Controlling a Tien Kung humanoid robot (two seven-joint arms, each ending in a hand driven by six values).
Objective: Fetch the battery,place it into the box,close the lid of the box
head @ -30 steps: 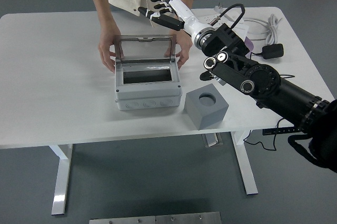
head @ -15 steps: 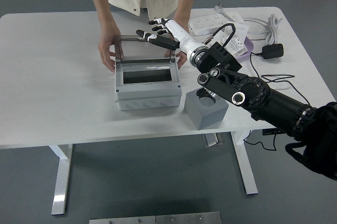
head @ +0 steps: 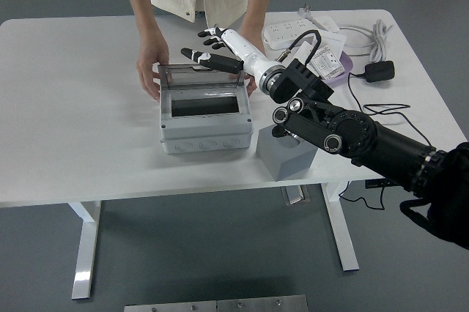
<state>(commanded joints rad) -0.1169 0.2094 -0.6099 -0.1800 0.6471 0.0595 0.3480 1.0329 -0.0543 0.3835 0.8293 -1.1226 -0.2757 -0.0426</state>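
A grey box (head: 205, 126) stands mid-table with its clear lid (head: 198, 76) tilted partly down over the opening. My right hand (head: 207, 53), white with black fingertips, is open with fingers spread, resting on or just above the lid's top edge. A person's hands hold the box from behind, one at its left side (head: 149, 70) and one at its right (head: 252, 78). A grey block (head: 287, 152) with a round hole stands to the right of the box, partly hidden by my right arm. I cannot see a battery. My left hand is out of view.
A white power strip (head: 293, 31), a small packet (head: 326, 63), white cable (head: 366, 34) and a black adapter (head: 379, 71) lie at the table's far right. The person stands at the far edge.
My right hand has moved left and down from behind the box onto the lid's top edge. The lid has tilted lower over the opening. The person's hands stay on the box.
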